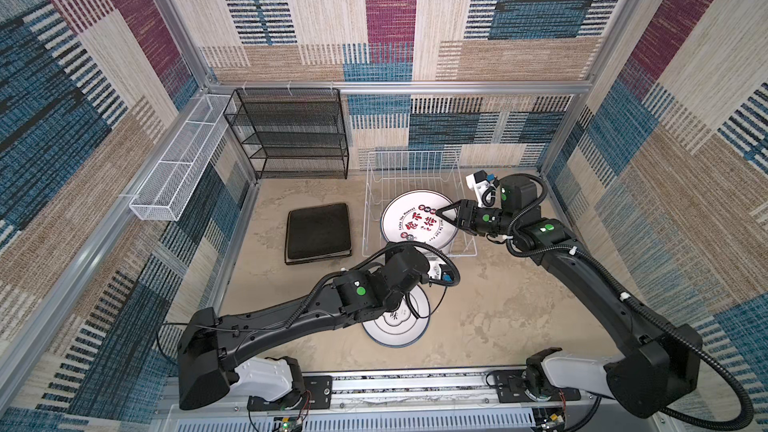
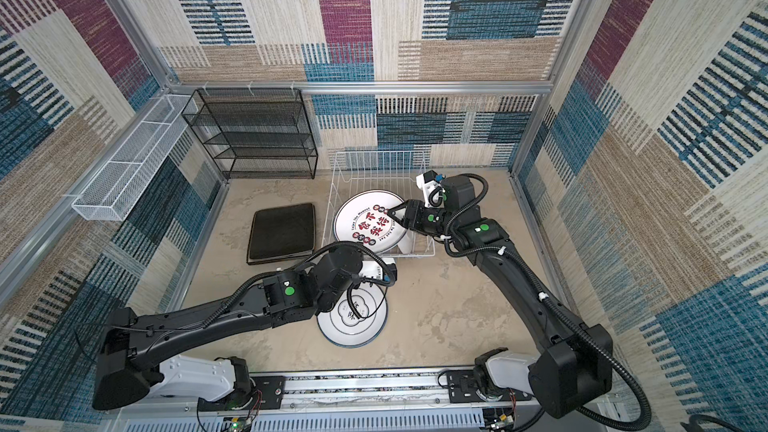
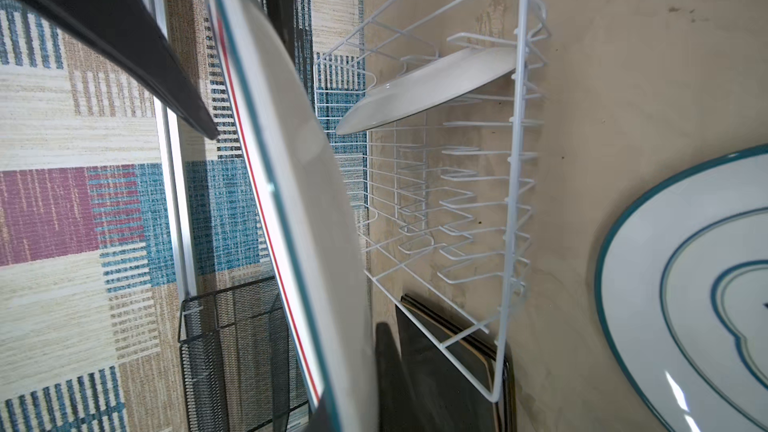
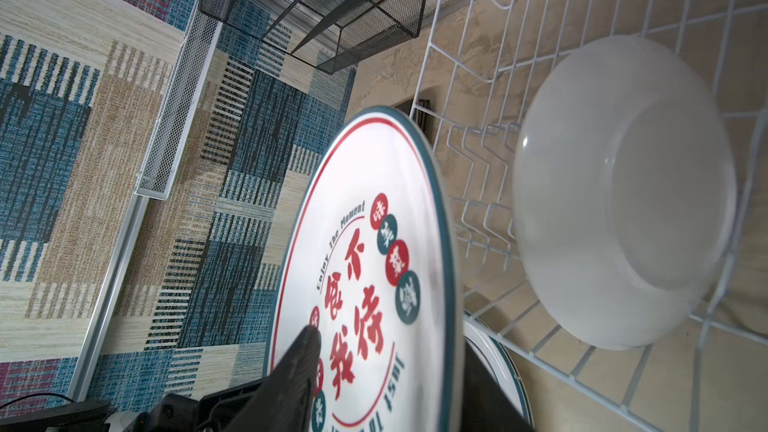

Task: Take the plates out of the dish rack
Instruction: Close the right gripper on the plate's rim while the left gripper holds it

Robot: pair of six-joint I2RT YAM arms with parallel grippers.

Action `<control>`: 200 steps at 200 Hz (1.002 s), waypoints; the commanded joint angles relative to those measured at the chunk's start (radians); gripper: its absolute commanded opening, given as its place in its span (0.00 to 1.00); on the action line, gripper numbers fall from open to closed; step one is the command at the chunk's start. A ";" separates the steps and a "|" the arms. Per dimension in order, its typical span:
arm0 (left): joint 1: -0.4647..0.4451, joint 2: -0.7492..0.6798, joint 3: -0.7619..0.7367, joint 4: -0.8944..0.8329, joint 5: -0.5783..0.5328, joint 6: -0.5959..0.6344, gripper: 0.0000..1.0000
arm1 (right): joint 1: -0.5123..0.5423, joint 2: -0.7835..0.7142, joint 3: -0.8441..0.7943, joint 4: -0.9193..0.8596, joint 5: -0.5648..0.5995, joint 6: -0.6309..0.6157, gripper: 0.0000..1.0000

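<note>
A round plate [image 1: 415,218] [image 2: 365,218] with red characters and a teal rim hangs tilted over the front of the white dish rack [image 1: 374,184] [image 2: 338,184]. My right gripper [image 1: 446,214] [image 4: 395,351] is closing on its right edge, one finger on the printed face. My left gripper [image 3: 349,367] is shut on its near edge, hidden under the wrist in both top views. A second round plate [image 4: 623,201] [image 3: 428,89] leans in the rack, white underside showing. Another round plate [image 1: 395,326] lies flat on the table under my left arm. Black-backed square plates [image 1: 318,232] are stacked left of the rack.
A black mesh shelf unit [image 1: 286,135] stands against the back wall, left of the rack. A long white mesh basket [image 1: 174,176] hangs on the left wall. Patterned walls close in three sides, and the arms' base rail [image 1: 374,384] runs along the front.
</note>
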 commanded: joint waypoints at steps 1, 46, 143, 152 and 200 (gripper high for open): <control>-0.003 0.006 -0.001 0.103 -0.050 0.052 0.00 | 0.002 0.006 0.005 -0.006 -0.002 -0.014 0.42; -0.002 0.008 -0.013 0.115 -0.058 0.050 0.00 | 0.003 0.007 0.001 0.002 -0.009 -0.012 0.25; -0.003 0.005 -0.012 0.119 -0.096 -0.063 0.16 | 0.003 -0.038 -0.033 0.063 0.013 0.024 0.00; -0.002 0.000 -0.003 0.090 -0.092 -0.109 0.23 | 0.001 -0.042 -0.032 0.064 0.020 0.026 0.00; -0.010 -0.060 0.015 -0.052 -0.033 -0.396 0.67 | -0.022 -0.088 -0.055 0.129 0.047 0.086 0.00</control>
